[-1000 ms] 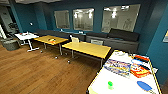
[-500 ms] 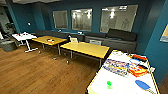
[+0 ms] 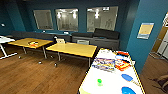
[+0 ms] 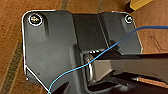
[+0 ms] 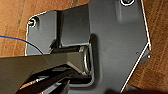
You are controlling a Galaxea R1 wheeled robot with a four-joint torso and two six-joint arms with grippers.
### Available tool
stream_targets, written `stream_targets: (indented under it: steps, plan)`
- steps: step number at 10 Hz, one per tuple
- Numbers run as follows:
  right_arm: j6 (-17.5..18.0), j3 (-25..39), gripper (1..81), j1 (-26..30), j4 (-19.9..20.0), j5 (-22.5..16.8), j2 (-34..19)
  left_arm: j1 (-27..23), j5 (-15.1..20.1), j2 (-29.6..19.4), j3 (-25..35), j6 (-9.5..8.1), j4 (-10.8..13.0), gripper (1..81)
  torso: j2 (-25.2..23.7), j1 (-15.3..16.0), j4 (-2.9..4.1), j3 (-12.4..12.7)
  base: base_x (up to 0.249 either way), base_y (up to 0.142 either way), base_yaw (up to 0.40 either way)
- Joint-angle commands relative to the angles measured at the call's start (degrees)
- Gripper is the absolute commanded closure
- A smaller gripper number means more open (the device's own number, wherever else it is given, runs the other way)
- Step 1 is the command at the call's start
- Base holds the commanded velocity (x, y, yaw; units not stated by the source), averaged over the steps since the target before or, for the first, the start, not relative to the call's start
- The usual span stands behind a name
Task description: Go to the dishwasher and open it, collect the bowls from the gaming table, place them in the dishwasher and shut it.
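The gaming table (image 3: 110,83), with a smooth white top and a yellow edge, lies at the lower right of the head view. Two blue bowls rest on its near right part: one bowl (image 3: 127,77) further in, the other bowl (image 3: 128,90) at the picture's bottom edge. A tiny green cup (image 3: 99,81) stands to their left. The dishwasher is out of view. Both wrist cameras look past my own dark plate at the wooden floor (image 4: 12,50), and nothing is seen held there.
Colourful flat boxes (image 3: 106,63) and a red item (image 3: 121,65) cover the gaming table's far half. Two yellow tables (image 3: 72,49) stand in mid-room, a white table (image 3: 3,40) at far left, dark sofas (image 3: 100,37) under the windows. A teal wall corner (image 3: 142,50) rises at right.
The whole head picture has slid to the left, so the camera has moved. The gaming table now sits further left. The bowls lie as before.
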Motion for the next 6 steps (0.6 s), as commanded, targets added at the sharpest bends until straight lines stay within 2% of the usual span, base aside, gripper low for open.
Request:
stream_targets:
  steps: [1,6]
  plan:
    - [-0.3,0.3,1.0,2.3,-0.5,-3.7,0.2,-2.1,3.1,-0.1,0.3,0.33,0.4,1.0,0.0,0.0,0.0,0.0,0.0,0.0,-0.385]
    - [-0.3,0.5,1.0,2.4,-0.5,-3.7,0.3,-2.1,3.1,-0.2,0.2,0.24,0.4,1.0,0.0,0.0,0.0,0.0,0.0,0.0,-0.385]
